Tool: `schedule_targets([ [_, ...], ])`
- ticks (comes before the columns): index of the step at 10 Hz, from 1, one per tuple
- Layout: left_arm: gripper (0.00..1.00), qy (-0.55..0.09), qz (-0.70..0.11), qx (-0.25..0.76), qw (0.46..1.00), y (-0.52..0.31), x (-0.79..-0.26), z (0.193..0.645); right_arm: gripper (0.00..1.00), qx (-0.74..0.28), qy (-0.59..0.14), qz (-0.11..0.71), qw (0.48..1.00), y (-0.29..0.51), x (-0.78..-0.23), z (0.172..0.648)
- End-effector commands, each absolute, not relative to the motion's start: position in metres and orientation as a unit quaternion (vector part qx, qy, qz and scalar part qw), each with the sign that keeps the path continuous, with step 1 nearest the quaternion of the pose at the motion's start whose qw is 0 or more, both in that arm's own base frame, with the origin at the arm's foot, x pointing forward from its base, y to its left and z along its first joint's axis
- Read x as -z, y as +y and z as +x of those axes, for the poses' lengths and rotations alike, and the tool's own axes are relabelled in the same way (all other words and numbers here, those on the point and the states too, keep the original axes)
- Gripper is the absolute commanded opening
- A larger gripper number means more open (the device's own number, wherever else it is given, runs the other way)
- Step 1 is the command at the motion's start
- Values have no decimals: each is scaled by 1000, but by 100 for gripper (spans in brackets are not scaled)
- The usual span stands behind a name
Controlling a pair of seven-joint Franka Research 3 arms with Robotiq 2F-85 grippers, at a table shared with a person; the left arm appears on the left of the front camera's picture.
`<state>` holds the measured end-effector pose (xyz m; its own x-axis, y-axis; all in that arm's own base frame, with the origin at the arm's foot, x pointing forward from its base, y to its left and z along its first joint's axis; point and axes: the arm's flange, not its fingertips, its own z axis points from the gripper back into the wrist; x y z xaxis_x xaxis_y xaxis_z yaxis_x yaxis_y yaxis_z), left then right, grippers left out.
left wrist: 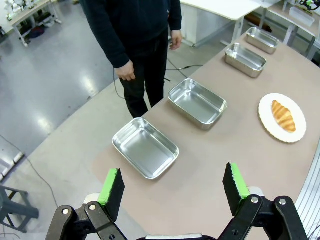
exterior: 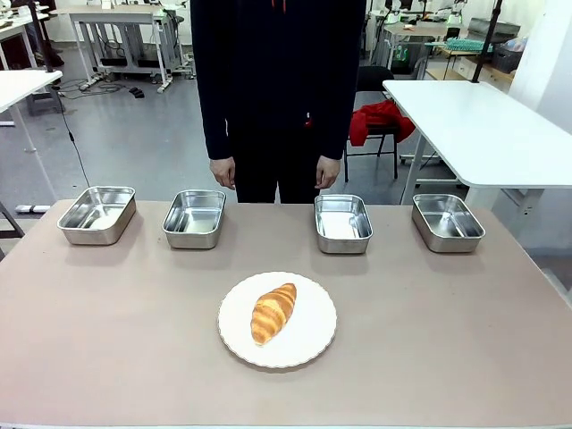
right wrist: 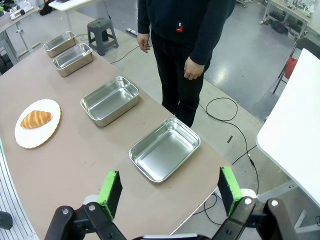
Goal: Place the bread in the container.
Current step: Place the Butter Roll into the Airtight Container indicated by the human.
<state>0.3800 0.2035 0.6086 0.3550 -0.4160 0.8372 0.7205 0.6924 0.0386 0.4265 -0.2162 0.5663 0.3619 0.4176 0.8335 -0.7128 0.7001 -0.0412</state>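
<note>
Four shiny pans sit in a row on the far side of the table (exterior: pixel 107 357) in the front view: the far-left pan (exterior: pixel 96 214), the left-middle pan (exterior: pixel 194 217), the right-middle pan (exterior: pixel 342 223) and the far-right pan (exterior: pixel 448 222). All four are empty. The bread (exterior: pixel 273 312) lies on a round white plate (exterior: pixel 313 344), on the near side and well apart from the pans. A person (exterior: pixel 277 89) stands behind the table with both hands down.

From the left wrist, the left gripper (left wrist: pixel 173 185) is open wide with nothing between its green pads. It hangs above the table, near the far-left pan (left wrist: pixel 145 147). The bread (left wrist: pixel 283 116) is far off on its plate (left wrist: pixel 300 136).

From the right wrist, the right gripper (right wrist: pixel 169 187) is open wide too and holds nothing. The far-right pan (right wrist: pixel 165 149) is close below it. The bread (right wrist: pixel 36 119) is far off on the plate (right wrist: pixel 30 142).

So the job has not begun. I think the first step is to reach for the bread. One gripper must come down over it with a finger on each side and squeeze softly, because bread squashes. Then it must lift and carry it to a pan. I cannot tell which pan is the one meant.
</note>
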Motion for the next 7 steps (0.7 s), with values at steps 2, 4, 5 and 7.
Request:
schedule_targets([
  [2, 100, -446, -172, 360, 802, 205, -608, 379, 100, -350, -446, 168, 807, -216, -567, 426],
  [4, 100, -446, -172, 360, 802, 205, -608, 379, 100, -350, -446, 168, 807, -216, -567, 426],
  [5, 100, -446, -172, 360, 802, 205, -608, 379, 100, -350, -446, 168, 807, -216, -567, 426],
  [7, 100, -446, -172, 360, 802, 205, -608, 379, 100, -350, -446, 168, 807, -216, -567, 426],
])
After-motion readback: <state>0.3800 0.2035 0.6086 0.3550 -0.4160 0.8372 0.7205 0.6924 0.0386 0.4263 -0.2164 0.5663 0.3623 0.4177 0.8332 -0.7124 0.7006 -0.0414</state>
